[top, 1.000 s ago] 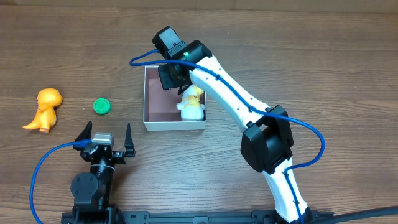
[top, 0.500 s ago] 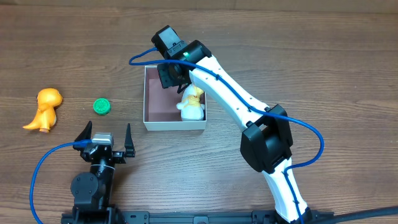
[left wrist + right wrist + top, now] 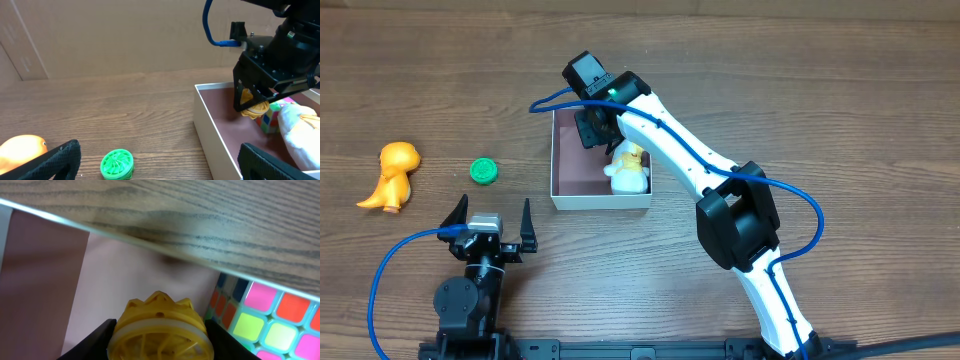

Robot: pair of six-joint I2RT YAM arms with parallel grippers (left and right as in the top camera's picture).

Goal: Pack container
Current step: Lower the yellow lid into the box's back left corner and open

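Observation:
The container is a shallow white-walled box with a pinkish-brown floor, at mid-table. My right gripper hangs over the middle of its far side, shut on a yellow toothed wheel. In the left wrist view the wheel sits between the black fingers just above the container floor. A colour cube and a white and yellow plush toy lie inside the box. My left gripper stands open near the front edge, nothing between its fingers.
A green wheel lies on the wood left of the box, just ahead of the left gripper. An orange dinosaur toy stands at the far left. The right arm's blue cable loops over the box's far side.
The right arm has shifted slightly to the left over the box, still holding the yellow wheel. The left arm has not moved.

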